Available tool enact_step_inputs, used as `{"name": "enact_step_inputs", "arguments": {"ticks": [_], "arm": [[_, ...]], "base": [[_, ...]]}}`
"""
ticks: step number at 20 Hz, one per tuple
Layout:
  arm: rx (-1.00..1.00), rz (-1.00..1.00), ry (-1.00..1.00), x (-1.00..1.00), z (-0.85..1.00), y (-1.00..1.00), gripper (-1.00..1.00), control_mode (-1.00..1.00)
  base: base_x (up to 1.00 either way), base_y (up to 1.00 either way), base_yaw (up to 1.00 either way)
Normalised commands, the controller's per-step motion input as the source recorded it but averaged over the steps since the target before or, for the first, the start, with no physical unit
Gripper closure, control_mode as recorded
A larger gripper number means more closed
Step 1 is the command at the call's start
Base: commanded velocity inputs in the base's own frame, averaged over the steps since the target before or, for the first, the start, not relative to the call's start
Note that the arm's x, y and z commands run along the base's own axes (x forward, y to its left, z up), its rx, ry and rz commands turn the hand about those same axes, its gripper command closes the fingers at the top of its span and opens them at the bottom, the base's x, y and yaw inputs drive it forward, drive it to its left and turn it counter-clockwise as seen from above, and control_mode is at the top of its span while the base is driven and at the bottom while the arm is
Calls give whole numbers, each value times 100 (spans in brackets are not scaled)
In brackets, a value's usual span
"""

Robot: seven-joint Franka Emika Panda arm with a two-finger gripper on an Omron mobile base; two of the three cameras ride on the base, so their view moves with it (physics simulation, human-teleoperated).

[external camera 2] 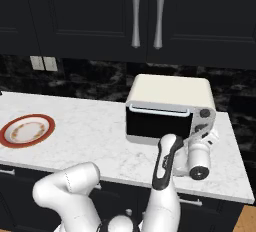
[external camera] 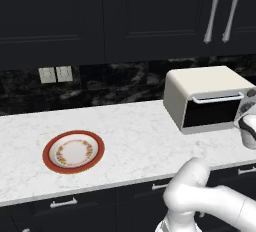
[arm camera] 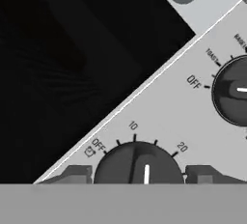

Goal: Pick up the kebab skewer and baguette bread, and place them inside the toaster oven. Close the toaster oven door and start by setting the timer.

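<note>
The cream toaster oven [external camera: 205, 82] [external camera 2: 170, 91] stands on the counter at the right. Its dark glass toaster oven door [external camera: 212, 112] [external camera 2: 157, 124] is closed, with the silver handle [external camera 2: 160, 110] along the top edge. My gripper [arm camera: 137, 175] [external camera 2: 204, 129] is at the control panel on the oven's right side. In the hand view its two fingertips [arm camera: 72, 172] sit tight against both sides of the lower timer knob [arm camera: 137, 160]. The knob's white pointer stands between the 10 and 20 marks. The kebab skewer and baguette bread are out of view.
An empty red-rimmed plate [external camera: 73, 151] [external camera 2: 27, 129] lies on the white marble counter [external camera: 135, 131] at the left. A second knob [arm camera: 234, 92] sits above the timer knob. Dark cabinets with silver handles [external camera 2: 147, 16] hang overhead. The counter's right end is just past the oven.
</note>
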Motion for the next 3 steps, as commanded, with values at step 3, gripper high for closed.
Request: {"name": "enact_step_inputs", "arguments": {"ticks": [3], "arm": [[55, -17, 5, -24, 2, 0, 100, -100]], "base": [[0, 0, 0]]}}
